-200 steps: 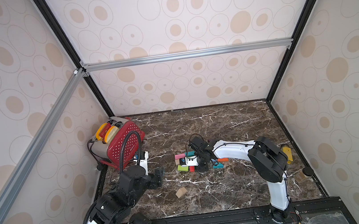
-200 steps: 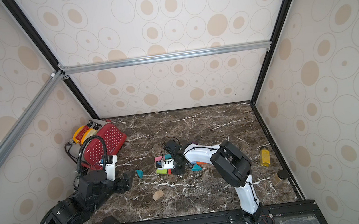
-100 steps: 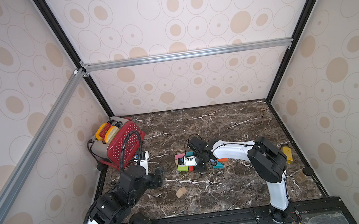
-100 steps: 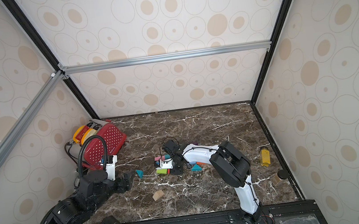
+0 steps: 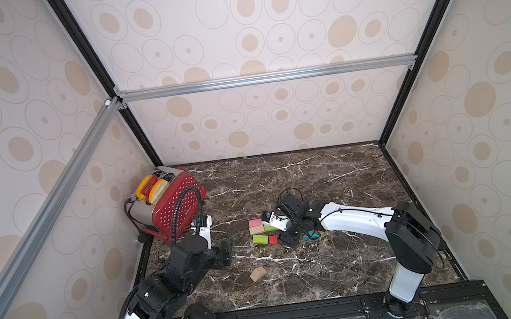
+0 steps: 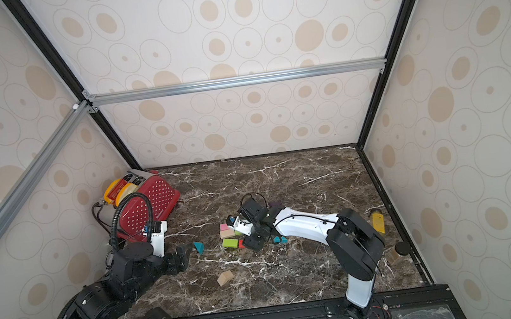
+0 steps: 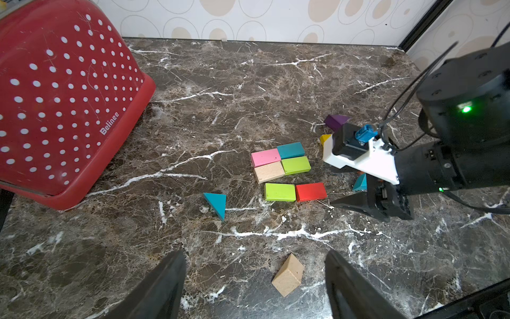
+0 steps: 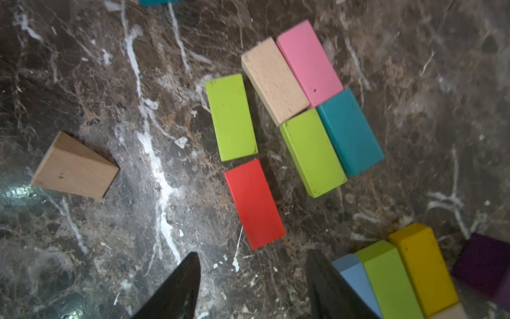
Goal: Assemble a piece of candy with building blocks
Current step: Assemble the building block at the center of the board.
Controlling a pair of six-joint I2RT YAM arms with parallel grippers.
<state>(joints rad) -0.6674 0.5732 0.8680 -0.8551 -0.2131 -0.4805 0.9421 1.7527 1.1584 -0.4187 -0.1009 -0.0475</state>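
Toaster (image 7: 63, 105) reads "Belinee".
I see both the left gripper (image 7: 254, 287) and right gripper (image 8: 251, 287) spread, empty, the right one beside the red brick (image 8: 254, 203).

Only one piece of writing could be read: the brand name "Belinee" in white letters, low on the sloping perforated side of the red toaster (image 7: 66, 105), seen in the left wrist view. In both top views the same toaster (image 5: 175, 206) was too small for any lettering to be made out. The building blocks (image 8: 254, 203) carried no readable marks.
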